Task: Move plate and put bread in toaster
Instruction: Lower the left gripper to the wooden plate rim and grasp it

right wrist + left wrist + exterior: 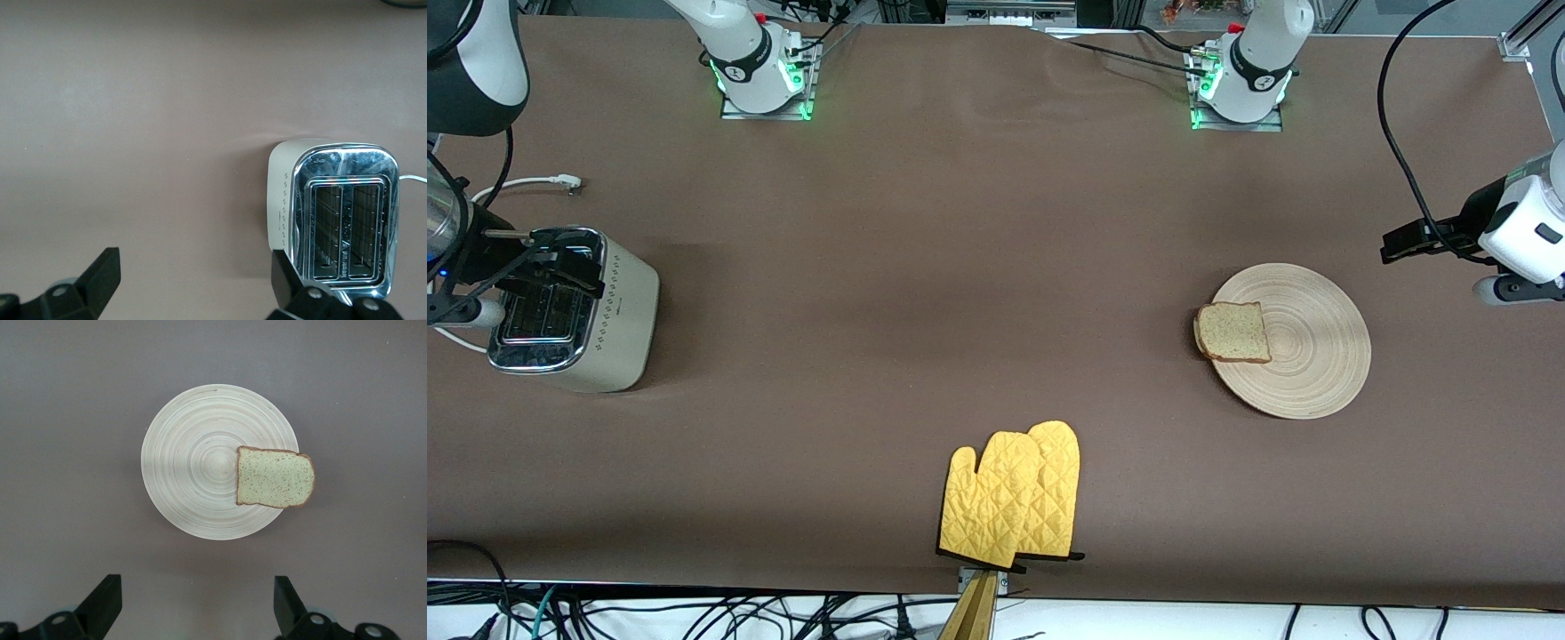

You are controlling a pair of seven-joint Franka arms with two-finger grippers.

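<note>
The counter (996, 267), covered in brown cloth, carried everything, and places here are given from the plate (1303, 342). The plate lay flat toward the left arm's end of the counter. The toaster (583, 324) stood well apart from the plate, at the right arm's end, its two slots (347, 230) facing up and bare. A pair of yellow oven mitts (1014, 498) lay nearer to the front camera than the plate, by the counter's edge. The bread (1233, 332) lay flat on the plate, one edge overhanging the rim on the side toward the toaster. The left pincer (197, 603) hung above the counter just beside the plate, jaws wide apart and holding nothing. The right pincer (193, 283) hung over the toaster, likewise spread and holding nothing.
</note>
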